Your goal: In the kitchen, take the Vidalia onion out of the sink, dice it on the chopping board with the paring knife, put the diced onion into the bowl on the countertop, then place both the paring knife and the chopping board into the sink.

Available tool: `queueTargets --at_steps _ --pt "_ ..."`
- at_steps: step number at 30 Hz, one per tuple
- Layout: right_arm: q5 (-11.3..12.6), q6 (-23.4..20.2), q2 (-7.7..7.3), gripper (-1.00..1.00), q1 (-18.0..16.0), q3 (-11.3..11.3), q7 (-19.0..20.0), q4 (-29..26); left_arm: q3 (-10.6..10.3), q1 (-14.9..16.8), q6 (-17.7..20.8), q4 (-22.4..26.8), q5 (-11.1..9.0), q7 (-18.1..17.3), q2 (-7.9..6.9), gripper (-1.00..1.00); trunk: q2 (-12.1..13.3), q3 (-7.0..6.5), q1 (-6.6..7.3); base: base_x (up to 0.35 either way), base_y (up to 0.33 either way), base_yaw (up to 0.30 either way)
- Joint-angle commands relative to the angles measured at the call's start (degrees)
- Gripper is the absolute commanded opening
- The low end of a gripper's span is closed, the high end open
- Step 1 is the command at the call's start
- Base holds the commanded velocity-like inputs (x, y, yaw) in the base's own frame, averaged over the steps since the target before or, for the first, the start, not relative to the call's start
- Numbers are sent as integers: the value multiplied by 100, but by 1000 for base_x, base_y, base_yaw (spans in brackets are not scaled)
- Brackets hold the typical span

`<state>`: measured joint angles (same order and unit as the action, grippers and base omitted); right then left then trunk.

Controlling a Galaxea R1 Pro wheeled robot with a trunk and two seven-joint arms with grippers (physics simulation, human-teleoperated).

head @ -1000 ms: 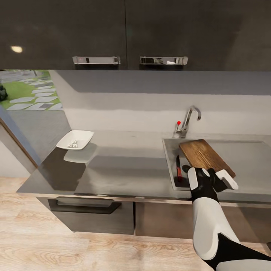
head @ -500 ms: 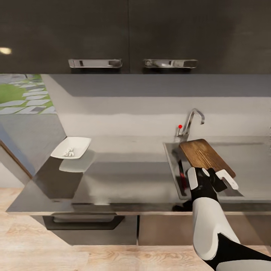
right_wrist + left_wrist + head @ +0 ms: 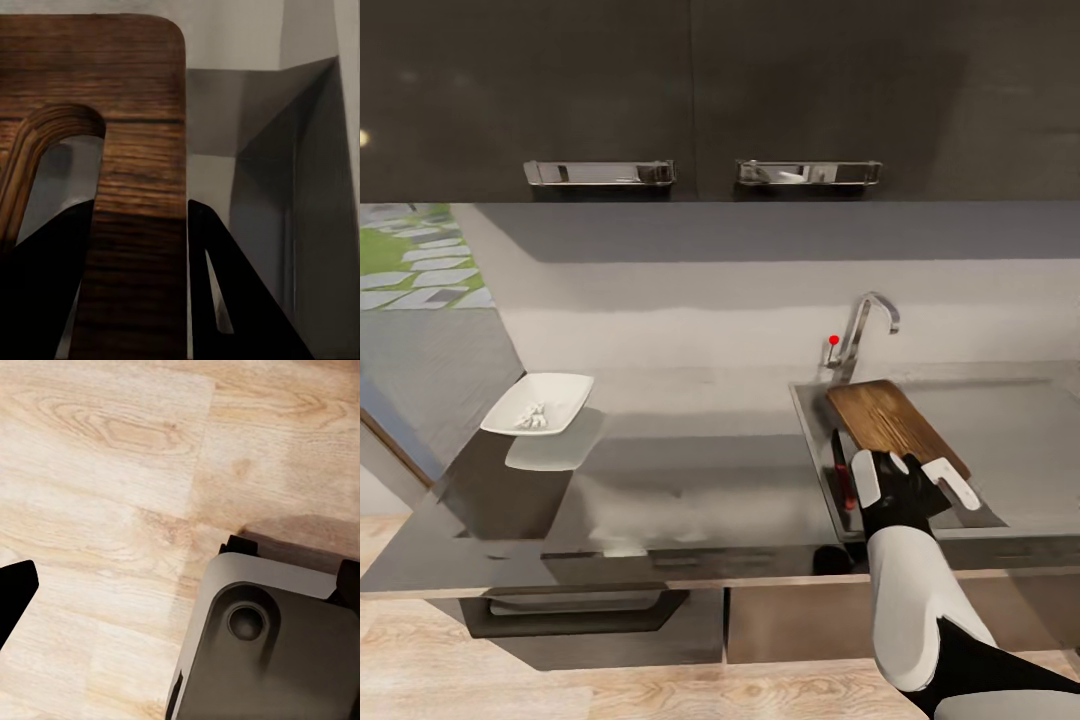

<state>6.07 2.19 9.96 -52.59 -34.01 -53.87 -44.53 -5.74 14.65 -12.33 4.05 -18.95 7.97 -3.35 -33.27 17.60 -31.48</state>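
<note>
- Your chopping board (image 3: pixel 892 427) hangs tilted over the sink (image 3: pixel 1020 420), its far end up near the faucet (image 3: pixel 860 335) and its near, slotted end low at the basin's front
- In your right wrist view the chopping board's (image 3: pixel 112 150) slot end sits between the dark fingers (image 3: pixel 225 300), so the jaws are pinching the wood beside the oval hole
- From the head view your right gripper (image 3: pixel 915 485) has its white-tipped fingers on that near end of the board, over the front part of the basin
- The paring knife (image 3: pixel 841 472) lies in the sink along the basin's left wall, just beside the board and your gripper
- The bowl (image 3: pixel 539 403) rests on the countertop (image 3: pixel 690 470) well apart to the left, near the corner, with small pale pieces in it
- Your left wrist view looks down on the wooden floor (image 3: pixel 112 472) and a grey part of the robot's base (image 3: pixel 262 645); you cannot tell how the left jaws stand from it
- Dark upper cabinets (image 3: pixel 700 90) with two chrome handles run above the wall behind the counter
</note>
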Motion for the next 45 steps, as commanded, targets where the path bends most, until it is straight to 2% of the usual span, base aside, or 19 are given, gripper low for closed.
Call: queueTargets --at_steps 1,11,16,24,26,28,31,35,37,45 --pt "5 37 4 -100 -6 -6 -2 58 -50 3 -15 -1 -38 20 -2 100 -8 8 -2 0 0 0" --pt "9 72 4 -100 -6 -9 -1 211 -50 3 -15 -6 -38 20 0 100 -8 8 -2 75 0 0" --pt "1 229 4 -100 -6 -12 -1 238 -50 3 -8 -8 -38 20 -1 100 -8 8 -2 210 0 0" --pt "24 261 4 -100 -5 -39 28 560 -50 3 -11 -8 -38 20 1 100 -8 8 -2 36 0 0" --pt "77 263 4 -100 -4 -42 32 575 -50 3 -10 -9 -38 20 1 100 -8 8 -2 2 0 0" --pt "263 265 4 -100 -2 -44 35 585 -50 3 -11 -10 -38 20 1 100 -8 8 -2 0 0 0" --pt "328 315 4 -100 -5 -46 41 623 -50 3 -11 -10 -38 20 1 100 -8 8 -2 0 0 0" --pt "372 556 4 -100 -2 -59 57 978 -50 3 -11 -10 -38 20 1 100 -8 8 -2 0 0 0" --pt "499 798 4 -100 -1 -54 68 1226 -50 3 -14 -10 -38 20 1 100 -8 8 -2 0 0 0" --pt "536 869 4 -100 0 -60 62 1272 -50 3 -15 -10 -38 20 1 100 -8 8 -2 0 0 0"
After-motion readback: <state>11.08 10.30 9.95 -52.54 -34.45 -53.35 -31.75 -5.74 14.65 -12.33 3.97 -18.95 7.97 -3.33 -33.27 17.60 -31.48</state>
